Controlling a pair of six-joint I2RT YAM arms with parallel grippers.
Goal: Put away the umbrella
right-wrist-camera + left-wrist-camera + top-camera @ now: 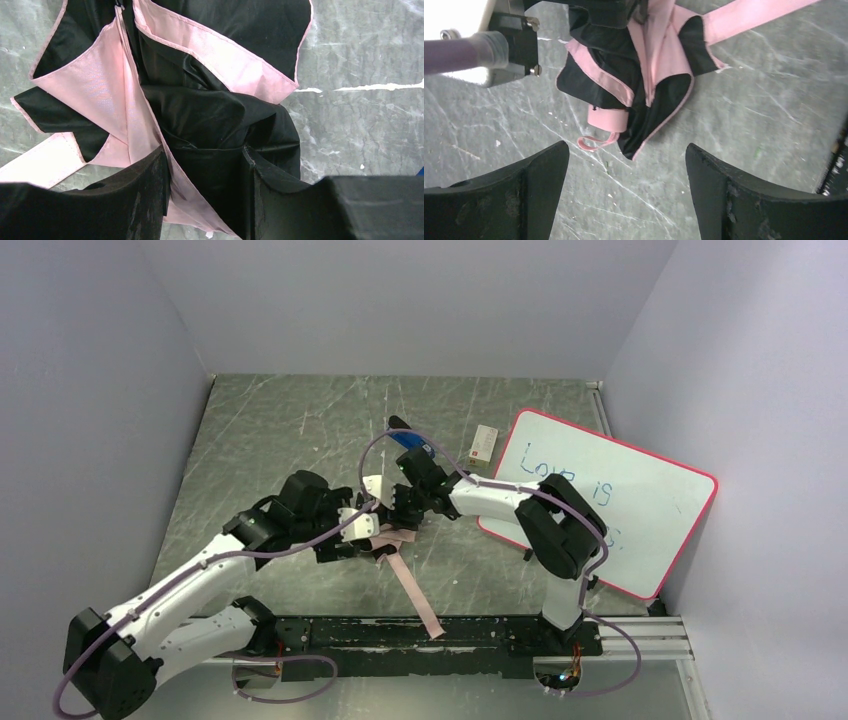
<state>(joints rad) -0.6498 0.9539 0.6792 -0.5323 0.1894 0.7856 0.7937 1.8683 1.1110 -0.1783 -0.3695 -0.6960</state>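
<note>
1. Nearest the arm bases, the long flat pale pink strap (415,595) trails loose across the scratched grey table (260,440) towards the near edge. It is neither wound round the bundle nor fastened.
2. Just beyond it, the left gripper (624,165) hovers with its jaws spread wide and nothing between them. It is close to the fabric but not touching it.
3. The compact folding umbrella of pale pink and black fabric (390,535) lies on the middle of the table, between the two grippers. The right gripper (205,160) is pinched part-way closed on a fold of its black lining.
4. By my judgement the task is about midway: the umbrella is collapsed but untidy. The folds have yet to be gathered and the strap wrapped and closed.
5. The umbrella looks crumpled: black panels edged in pink splay outward and thin cloth is creased. A short pink handle (608,118) with a small pink loop (596,142) pokes out. It would likely flop and slip when handled.
6. Farther back lie a small blue-and-black stapler (410,440) and a red-framed whiteboard (610,500), both apart from the umbrella.
</note>
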